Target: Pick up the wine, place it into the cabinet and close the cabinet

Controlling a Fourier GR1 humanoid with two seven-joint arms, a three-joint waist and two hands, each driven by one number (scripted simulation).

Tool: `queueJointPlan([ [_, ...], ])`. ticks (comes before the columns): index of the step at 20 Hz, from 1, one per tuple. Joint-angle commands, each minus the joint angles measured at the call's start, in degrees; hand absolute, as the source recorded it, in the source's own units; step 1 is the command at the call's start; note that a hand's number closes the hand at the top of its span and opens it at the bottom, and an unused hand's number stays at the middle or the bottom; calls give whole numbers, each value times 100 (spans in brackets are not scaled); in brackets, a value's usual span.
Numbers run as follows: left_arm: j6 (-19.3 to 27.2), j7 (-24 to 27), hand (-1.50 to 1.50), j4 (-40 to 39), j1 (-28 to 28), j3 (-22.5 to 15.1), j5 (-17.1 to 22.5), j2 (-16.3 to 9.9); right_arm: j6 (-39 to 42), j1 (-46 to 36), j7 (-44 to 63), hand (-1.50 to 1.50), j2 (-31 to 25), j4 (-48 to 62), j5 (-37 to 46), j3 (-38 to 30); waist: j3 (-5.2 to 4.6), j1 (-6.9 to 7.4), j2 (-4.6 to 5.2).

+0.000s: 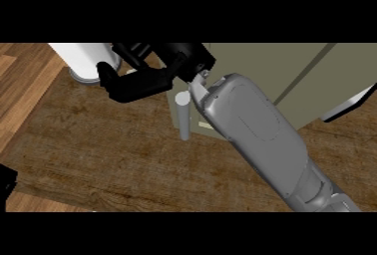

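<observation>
The wine shows as a white cylinder with a grey base at the top left of the wooden counter. My right hand is at the end of the grey forearm that crosses from the lower right. It sits just right of the wine, and its thumb overlaps the wine's lower right side. Its fingers are stretched out beside the top of the wine, so the hand is open. The olive-grey cabinet fills the top right. A black sliver at the left edge is my left hand.
A grey bar handle hangs at the cabinet's left side, right beside my forearm. A white and black door edge juts out at the far right. Lighter wood floor shows at the far left, beyond the counter's edge.
</observation>
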State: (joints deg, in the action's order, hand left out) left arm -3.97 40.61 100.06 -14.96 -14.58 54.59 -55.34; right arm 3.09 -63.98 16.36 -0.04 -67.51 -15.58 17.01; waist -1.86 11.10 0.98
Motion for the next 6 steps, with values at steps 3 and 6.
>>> queueJointPlan([
  [3, 15, 51, 150, -88, -67, 24, -21, 37, -30, 331, -361, 150, -761, 1025, 98, -617, 155, -301, 411],
  [6, -6, 61, 150, -42, -87, 38, -42, 3, 8, 350, -485, 150, -727, 1154, 57, -634, 159, -319, 368],
])
